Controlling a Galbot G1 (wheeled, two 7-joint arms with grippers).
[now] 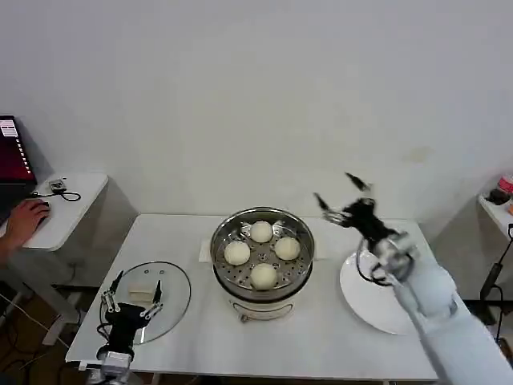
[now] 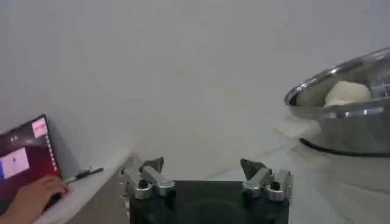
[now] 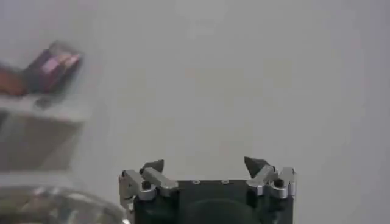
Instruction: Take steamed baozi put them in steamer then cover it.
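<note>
left end effector open over the cover; right end effector open, raised beside the steamer

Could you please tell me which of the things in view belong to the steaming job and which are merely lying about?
Part of the job:
- four steamed baozi, in the steamer
- glass cover, on the table left of the steamer
- left claw, open over the cover
- right claw, open, raised right of the steamer
- white plate

Lying about:
- laptop on the side table

Cream-white steamed baozi — shiny silver perforated steamer — white plate.
</note>
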